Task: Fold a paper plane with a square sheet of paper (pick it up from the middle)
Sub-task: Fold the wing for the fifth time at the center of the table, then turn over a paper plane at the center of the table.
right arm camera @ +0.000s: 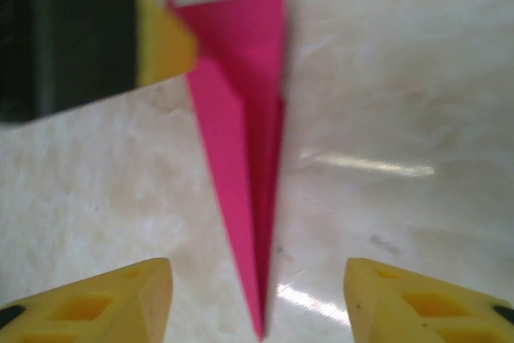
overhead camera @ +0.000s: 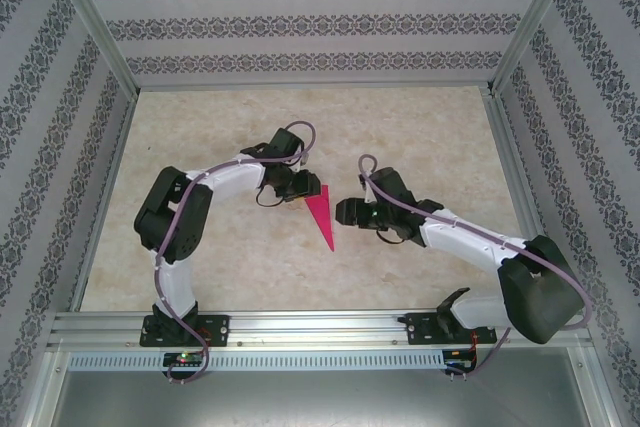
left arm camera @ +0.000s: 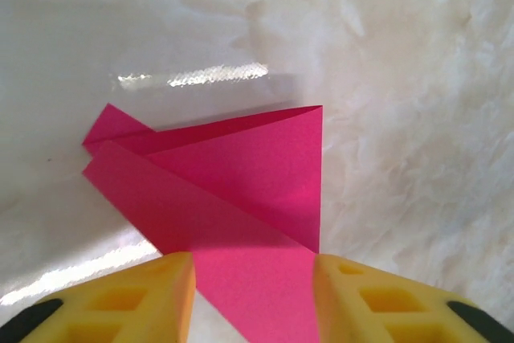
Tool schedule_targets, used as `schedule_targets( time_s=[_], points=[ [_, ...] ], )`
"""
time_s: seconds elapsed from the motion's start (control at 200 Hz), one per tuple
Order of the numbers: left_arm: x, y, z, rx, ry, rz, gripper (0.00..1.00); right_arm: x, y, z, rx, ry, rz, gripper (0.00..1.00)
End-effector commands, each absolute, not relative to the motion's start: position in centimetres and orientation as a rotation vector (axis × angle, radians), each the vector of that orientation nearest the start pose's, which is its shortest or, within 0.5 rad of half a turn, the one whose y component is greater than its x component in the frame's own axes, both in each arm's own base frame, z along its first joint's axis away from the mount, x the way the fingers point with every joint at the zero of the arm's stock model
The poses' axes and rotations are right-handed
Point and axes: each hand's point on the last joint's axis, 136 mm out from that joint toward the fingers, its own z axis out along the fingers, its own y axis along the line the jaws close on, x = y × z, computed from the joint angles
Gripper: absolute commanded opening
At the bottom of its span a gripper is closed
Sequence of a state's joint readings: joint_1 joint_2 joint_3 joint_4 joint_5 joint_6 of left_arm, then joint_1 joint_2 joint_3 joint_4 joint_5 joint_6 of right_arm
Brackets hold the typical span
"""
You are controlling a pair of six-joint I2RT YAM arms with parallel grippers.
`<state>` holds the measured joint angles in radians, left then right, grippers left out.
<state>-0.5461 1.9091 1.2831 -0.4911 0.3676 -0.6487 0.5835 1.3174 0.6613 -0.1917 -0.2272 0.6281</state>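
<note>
Top external view: the paper plane (overhead camera: 322, 213) lay flat on the tabletop (overhead camera: 430, 127), with open room beyond my arms. Left wrist view added its layered folds, my left fingers (left arm camera: 152, 303) spread astride it. My right fingers (right arm camera: 120, 299) stood spread either side of its tip.

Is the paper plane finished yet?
Almost. Done: the paper plane lies folded into a pointed dart on the table. In hand: nothing; the left gripper and right gripper hang open over it. Left: perhaps spreading wings, if anything.
</note>
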Motion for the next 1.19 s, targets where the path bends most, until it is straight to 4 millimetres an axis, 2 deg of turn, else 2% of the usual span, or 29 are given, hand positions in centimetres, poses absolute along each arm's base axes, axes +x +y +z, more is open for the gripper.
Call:
schedule_targets(
  time_s=[0.0, 0.18, 0.365, 0.525, 0.649, 0.719, 0.934, 1.064, 1.189],
  points=[
    [33.3, -26.9, 6.8, -0.052, 2.926, -0.578, 0.53, 29.0, 19.6, 8.6, 0.111, 2.522, 0.697, 0.64],
    [32.5, -26.8, 7.1, 0.005, 2.939, -0.289, 0.64, 30.1, 17.3, 7.9, 0.221, 2.497, 0.608, 0.74],
    [32.5, -28.2, 6.9, 0.111, 2.935, -0.075, 0.69, 29.9, 15.4, 6.6, 0.301, 2.512, 0.554, 0.78],
    [32.5, -29.8, 5.7, 0.199, 2.959, 0.019, 0.70, 29.5, 14.4, 6.1, 0.341, 2.512, 0.537, 0.78],
    [32.5, -30.1, 4.9, 0.221, 2.975, 0.063, 0.70, 29.2, 14.0, 5.9, 0.358, 2.516, 0.530, 0.78],
    [32.4, -30.0, 4.9, 0.216, 2.979, 0.076, 0.66, 29.1, 13.8, 5.8, 0.362, 2.516, 0.527, 0.78],
    [32.2, -29.3, 7.2, 0.154, 2.914, 0.041, 0.55, 28.9, 13.9, 5.7, 0.366, 2.526, 0.532, 0.78],
    [31.7, -28.9, 6.9, 0.127, 2.918, 0.031, 0.46, 29.1, 13.9, 5.8, 0.366, 2.530, 0.529, 0.78],
    [31.4, -29.0, 6.3, 0.110, 2.930, 0.008, 0.29, 29.1, 14.0, 5.8, 0.367, 2.532, 0.531, 0.78]
  ],
)
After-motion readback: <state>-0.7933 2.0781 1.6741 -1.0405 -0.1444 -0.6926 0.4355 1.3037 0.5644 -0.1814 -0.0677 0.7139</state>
